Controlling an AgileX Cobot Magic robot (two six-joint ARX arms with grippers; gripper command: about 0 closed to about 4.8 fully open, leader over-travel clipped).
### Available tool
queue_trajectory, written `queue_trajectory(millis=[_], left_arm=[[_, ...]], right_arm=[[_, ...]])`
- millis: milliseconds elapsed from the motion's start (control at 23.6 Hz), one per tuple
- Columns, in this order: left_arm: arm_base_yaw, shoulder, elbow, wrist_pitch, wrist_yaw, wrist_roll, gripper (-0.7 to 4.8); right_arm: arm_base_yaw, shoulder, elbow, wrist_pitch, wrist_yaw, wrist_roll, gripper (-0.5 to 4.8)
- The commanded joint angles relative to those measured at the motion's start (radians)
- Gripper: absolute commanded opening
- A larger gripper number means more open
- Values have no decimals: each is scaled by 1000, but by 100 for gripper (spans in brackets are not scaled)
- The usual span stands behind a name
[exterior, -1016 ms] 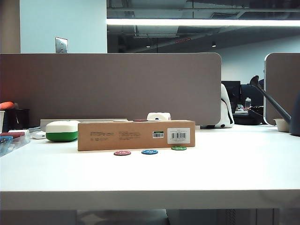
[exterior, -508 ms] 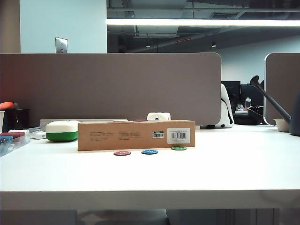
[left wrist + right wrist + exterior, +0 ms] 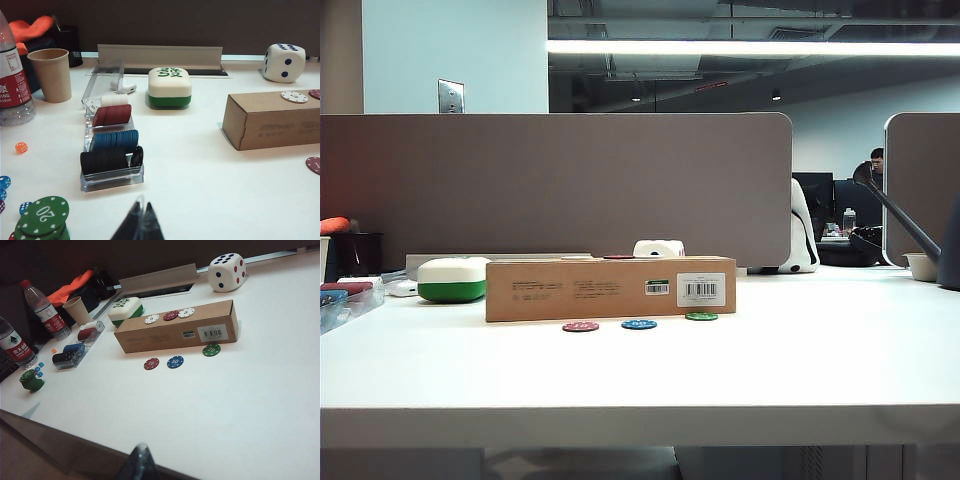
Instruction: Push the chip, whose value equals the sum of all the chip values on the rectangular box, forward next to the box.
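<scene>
I see the green chip (image 3: pixel 211 350) lying just beside the box (image 3: pixel 176 328) on the tabletop (image 3: pixel 240 405). Left pincer (image 3: pixel 140 223) and right pincer (image 3: pixel 141 457) hover well back, both pressed together.

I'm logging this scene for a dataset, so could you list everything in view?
rectangular box: 1, brown, mid-table.
chips on the box: 3, white, red, white, in a row on its top.
green chip: 1, green, on the table against the box's front.
blue chip: 1, blue, before the box.
red chip: 1, red, beside the blue.
mahjong-tile case: 1, white and green, behind the box.
large die: 1, white, far side.
chip tray: 1, clear, holding white, red, blue, black chips.
paper cup: 1, tan.
water bottles: 2, clear.
left gripper: fingers shut, hovering.
right gripper: fingers shut, hovering.
</scene>
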Motion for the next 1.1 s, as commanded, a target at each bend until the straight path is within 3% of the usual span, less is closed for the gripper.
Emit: queue_trajectory(millis=[42, 1101], left_arm=[[0, 1, 4, 30, -2, 3, -5], [0, 1, 4, 42, 1, -14, -5]], right_arm=[[0, -1, 2, 17, 2, 0, -6], [0, -1, 2, 17, 2, 0, -6]])
